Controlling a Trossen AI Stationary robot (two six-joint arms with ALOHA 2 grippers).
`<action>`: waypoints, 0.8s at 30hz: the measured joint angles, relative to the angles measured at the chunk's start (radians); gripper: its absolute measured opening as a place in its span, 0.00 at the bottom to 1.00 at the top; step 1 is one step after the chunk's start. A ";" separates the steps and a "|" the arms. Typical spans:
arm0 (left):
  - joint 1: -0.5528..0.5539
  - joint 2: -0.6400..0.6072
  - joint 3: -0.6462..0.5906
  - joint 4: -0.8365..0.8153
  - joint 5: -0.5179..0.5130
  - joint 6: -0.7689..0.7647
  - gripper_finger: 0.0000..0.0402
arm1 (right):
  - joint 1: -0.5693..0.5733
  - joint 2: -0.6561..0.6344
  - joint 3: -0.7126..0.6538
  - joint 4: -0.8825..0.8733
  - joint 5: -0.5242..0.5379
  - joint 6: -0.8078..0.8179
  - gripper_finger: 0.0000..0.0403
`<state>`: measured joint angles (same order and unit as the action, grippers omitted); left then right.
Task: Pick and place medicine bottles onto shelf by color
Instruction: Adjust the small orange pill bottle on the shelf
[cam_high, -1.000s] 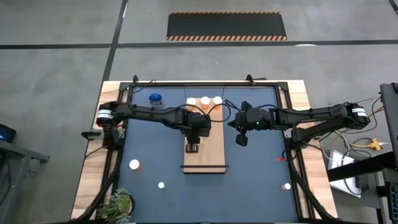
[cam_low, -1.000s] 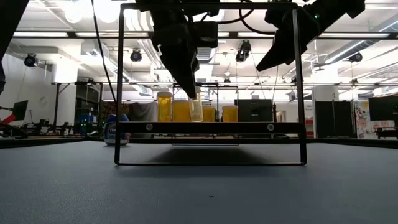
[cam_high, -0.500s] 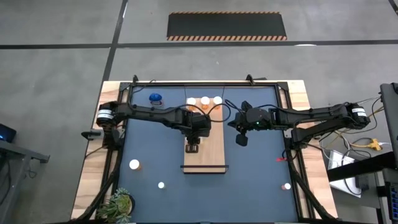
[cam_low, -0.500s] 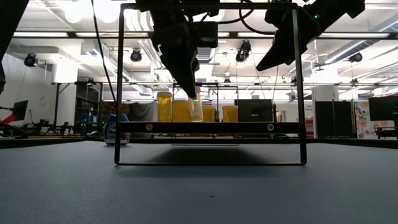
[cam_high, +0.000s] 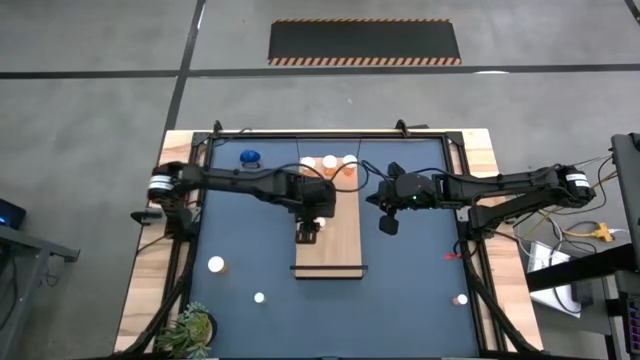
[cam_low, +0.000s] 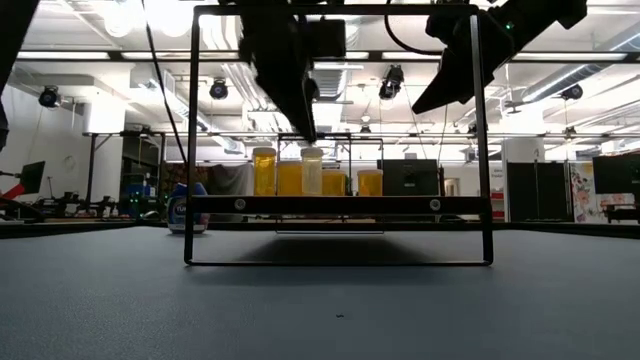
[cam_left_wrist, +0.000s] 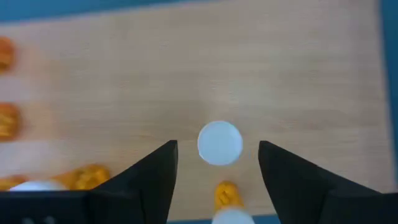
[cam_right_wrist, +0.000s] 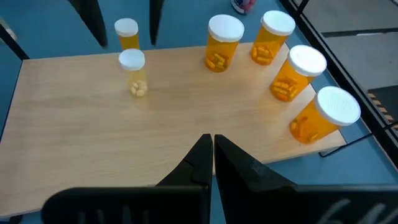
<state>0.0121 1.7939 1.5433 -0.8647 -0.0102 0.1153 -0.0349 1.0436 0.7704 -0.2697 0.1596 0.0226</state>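
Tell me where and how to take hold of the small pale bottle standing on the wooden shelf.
Grip the small pale bottle on its round body just under the white cap, coming straight down from above. It stands upright on the shelf, a narrow cylinder with bare board on either side, so fingers should fit around it. The open left hand hangs over that spot and looks best placed.
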 joint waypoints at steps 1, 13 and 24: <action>-0.003 -0.020 0.002 0.002 0.000 -0.001 0.52 | 0.000 0.001 0.000 0.006 0.000 -0.006 0.02; -0.149 -0.298 -0.100 0.026 -0.157 -0.057 0.52 | 0.000 0.036 -0.005 0.065 0.000 -0.050 0.02; -0.249 -0.509 -0.534 0.475 -0.181 -0.154 0.52 | 0.000 0.100 -0.063 0.260 -0.002 -0.120 0.02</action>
<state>-0.2368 1.2846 1.0094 -0.3894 -0.1911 -0.0384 -0.0349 1.1432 0.7076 -0.0101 0.1574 -0.0969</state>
